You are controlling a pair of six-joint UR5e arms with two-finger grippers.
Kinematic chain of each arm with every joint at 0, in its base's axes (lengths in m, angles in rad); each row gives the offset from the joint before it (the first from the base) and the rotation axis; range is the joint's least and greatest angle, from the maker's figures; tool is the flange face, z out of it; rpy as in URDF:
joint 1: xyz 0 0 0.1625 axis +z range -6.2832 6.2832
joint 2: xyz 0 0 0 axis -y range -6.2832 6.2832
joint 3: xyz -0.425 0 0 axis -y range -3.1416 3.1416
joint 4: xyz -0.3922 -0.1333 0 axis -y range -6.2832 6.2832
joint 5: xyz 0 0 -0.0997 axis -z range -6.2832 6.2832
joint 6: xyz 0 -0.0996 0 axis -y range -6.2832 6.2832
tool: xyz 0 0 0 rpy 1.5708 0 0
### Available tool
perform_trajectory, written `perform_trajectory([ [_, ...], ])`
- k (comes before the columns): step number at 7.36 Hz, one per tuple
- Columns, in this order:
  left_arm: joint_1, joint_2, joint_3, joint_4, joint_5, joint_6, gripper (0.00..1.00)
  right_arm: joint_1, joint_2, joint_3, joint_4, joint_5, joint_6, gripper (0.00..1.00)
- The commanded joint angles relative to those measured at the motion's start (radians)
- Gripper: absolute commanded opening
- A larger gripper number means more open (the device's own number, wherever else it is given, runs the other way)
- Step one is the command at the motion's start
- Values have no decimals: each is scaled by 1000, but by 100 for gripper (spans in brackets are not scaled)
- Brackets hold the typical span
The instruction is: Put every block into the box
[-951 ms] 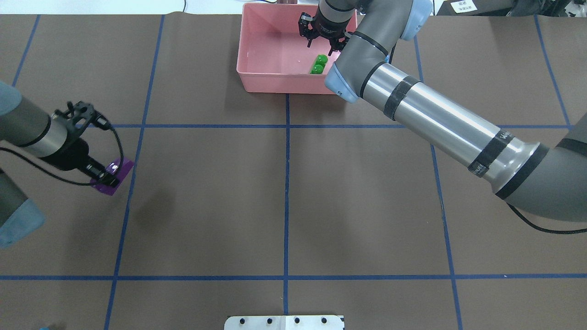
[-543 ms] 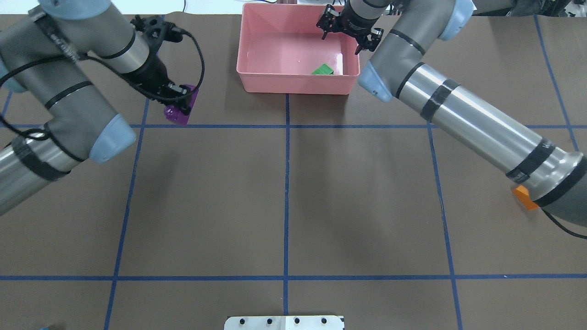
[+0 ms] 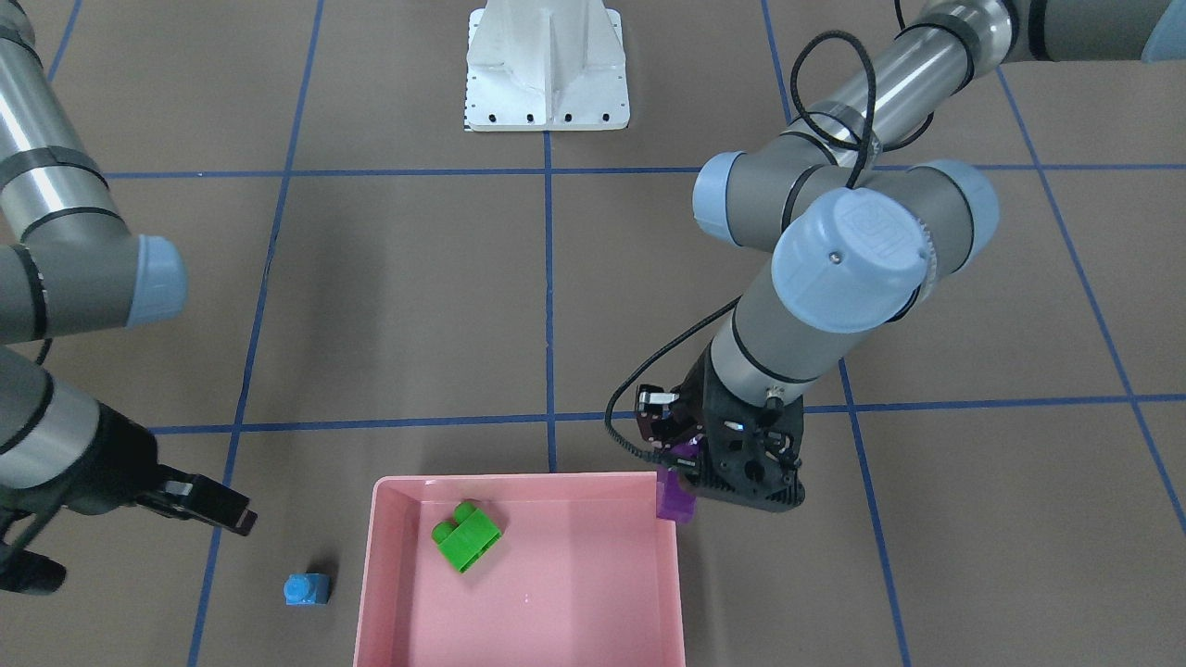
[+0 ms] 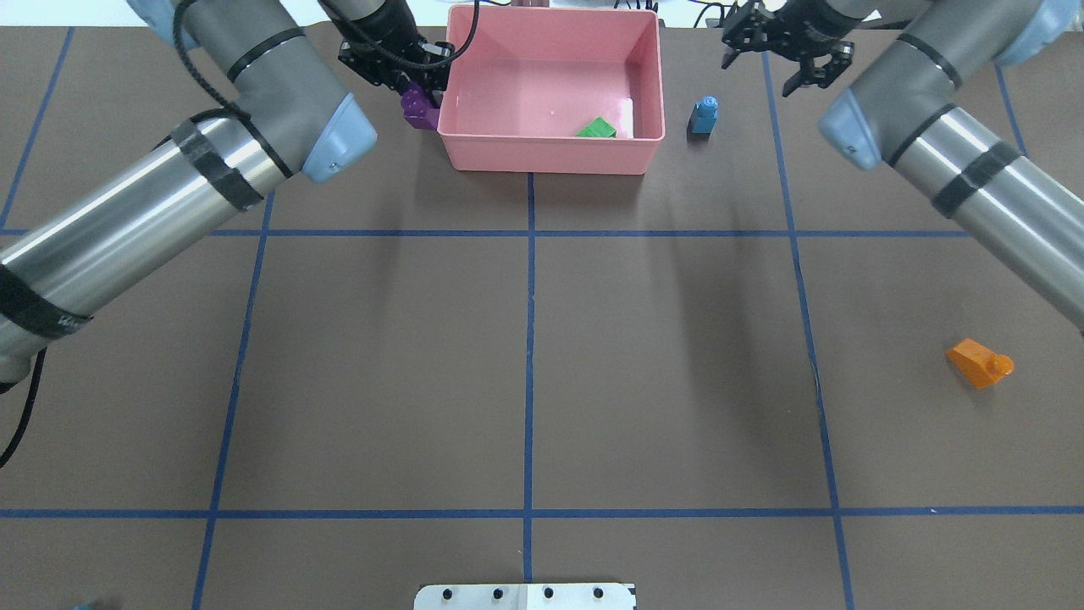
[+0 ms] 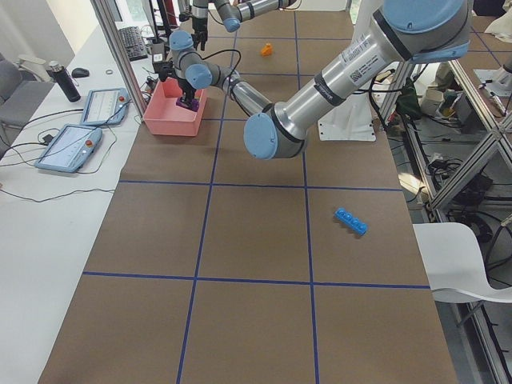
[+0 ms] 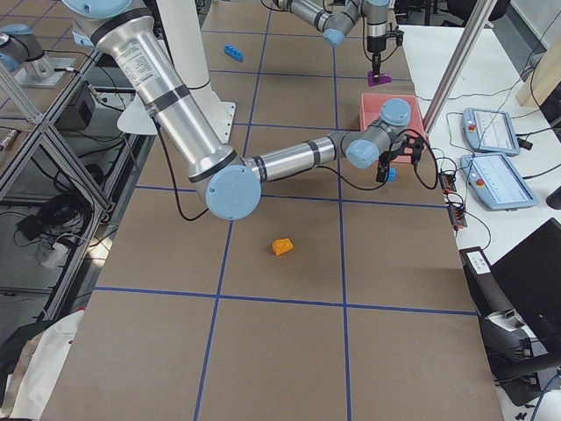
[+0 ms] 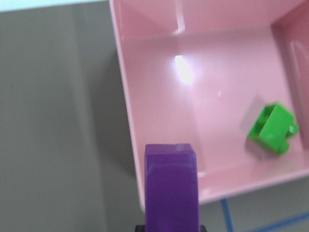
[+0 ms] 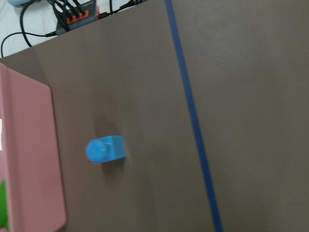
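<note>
Purple block (image 4: 417, 108) held at the rim of the box (image 4: 550, 166); one block inside.

The purple block is clamped in the left hand (image 3: 679, 474) just at the pink box's rim, on the side towards the robot's left, and is not yet inside. The green block (image 4: 596, 129) is seen lying in the box. The small light-blue block (image 4: 702, 116) is stood on the desk (image 4: 525, 356) just beside the box's opposite wall, and the right hand (image 4: 762, 74) is held near it, fingers apart and empty. The orange block (image 4: 978, 363) and the long light-blue block (image 5: 351, 221) are found well apart from the box.
</note>
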Motion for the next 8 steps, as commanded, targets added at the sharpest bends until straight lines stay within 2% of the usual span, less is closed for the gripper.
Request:
perform_trajectory([
  [1, 25, -117, 192, -112, 99, -64, 45, 24, -259, 149, 4, 5, -162, 100],
  [2, 62, -117, 203, -144, 209, -72, 99, 24, -373, 198, 5, 1, -222, 100],
  [4, 57, -139, 177, -142, 201, -141, 100, 23, -525, 261, 45, -9, -317, 100],
  [5, 51, -131, 127, -104, 129, -138, 100, 20, -586, 269, 112, 2, -388, 100],
  [6, 48, -122, 63, 0, 65, -129, 100, 7, -605, 272, 139, 28, -429, 100],
  [7, 50, -98, -9, 69, 55, -127, 100, -38, -601, 300, 142, 63, -436, 100],
  [8, 53, -38, -71, 76, 53, -126, 100, -109, -605, 326, 142, 56, -453, 100],
])
